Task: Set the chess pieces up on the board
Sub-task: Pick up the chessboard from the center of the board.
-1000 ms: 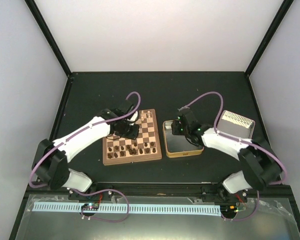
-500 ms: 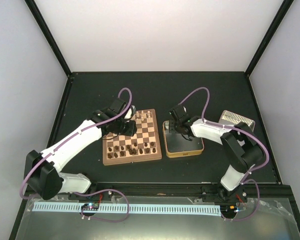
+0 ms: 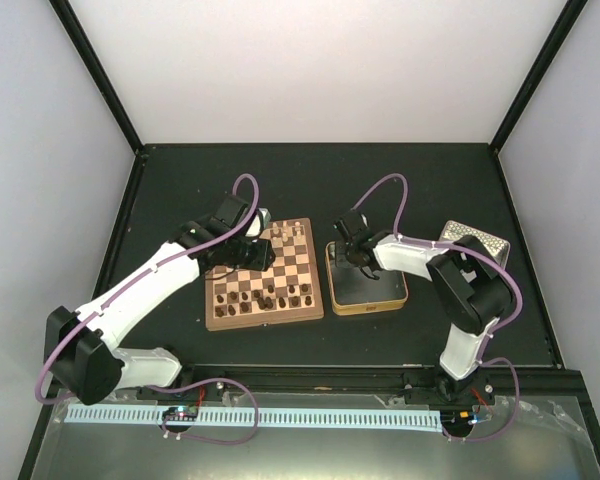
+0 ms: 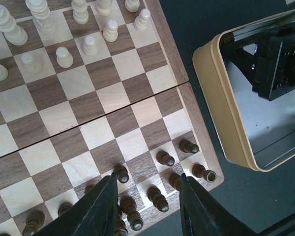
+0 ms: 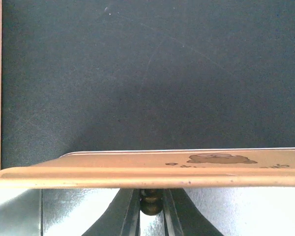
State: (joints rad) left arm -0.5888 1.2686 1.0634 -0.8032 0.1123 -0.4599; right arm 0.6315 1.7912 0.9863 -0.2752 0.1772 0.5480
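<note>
The top view looks down from above and behind the arm bases, far enough off to take in the whole surface (image 3: 310,180), the board (image 3: 267,275) and the tin (image 3: 375,290). The left wrist view hangs close over the board's right half, facing steeply down, with its jaws at the bottom edge and the tin at right. The right wrist view sits low and very near, just outside the tin's wall, facing down over its rim, with a piece (image 5: 150,204) between its jaws on the inner side. All three views share the tin.
</note>
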